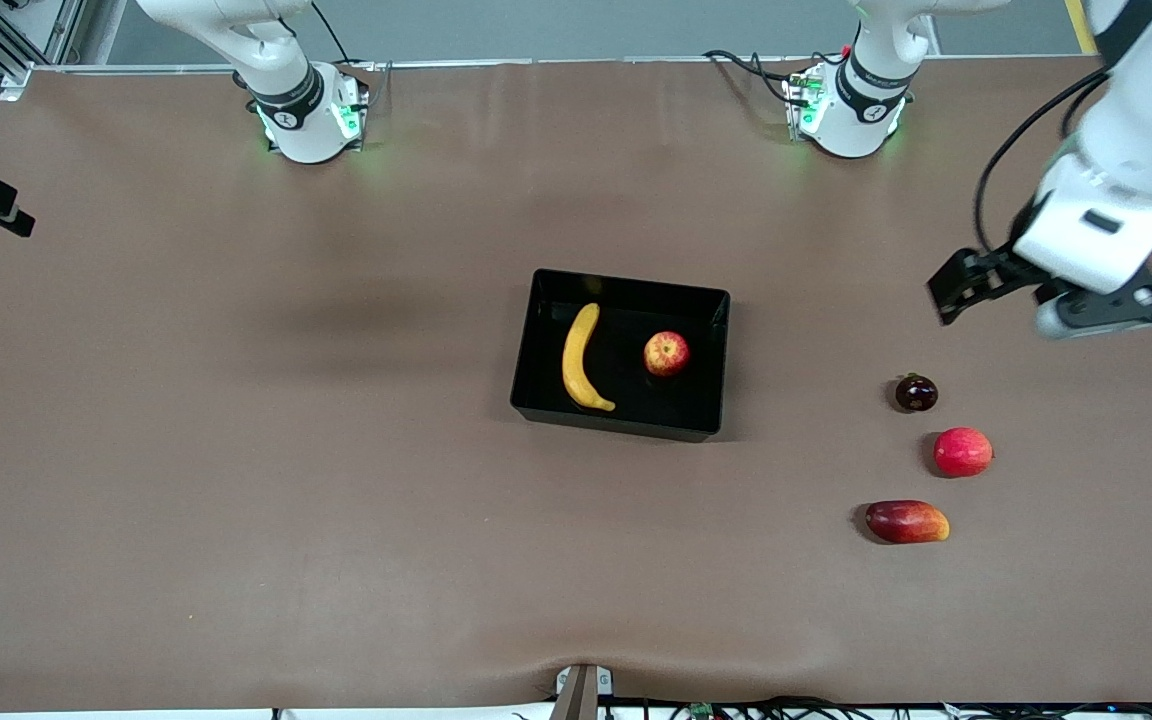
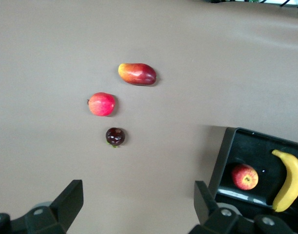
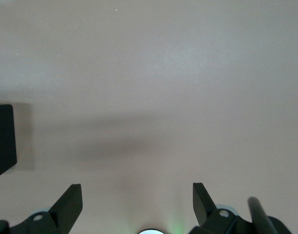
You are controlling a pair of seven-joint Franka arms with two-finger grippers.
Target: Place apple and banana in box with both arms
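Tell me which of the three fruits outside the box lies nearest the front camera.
The mango, long and dark red with an orange tip; the bright red round fruit and the small dark fruit lie farther off.

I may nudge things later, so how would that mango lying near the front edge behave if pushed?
The mango lies on its long side on the bare table, so it would probably slide or pivot, not roll far. Its glossy skin may be slippery. It looks firm.
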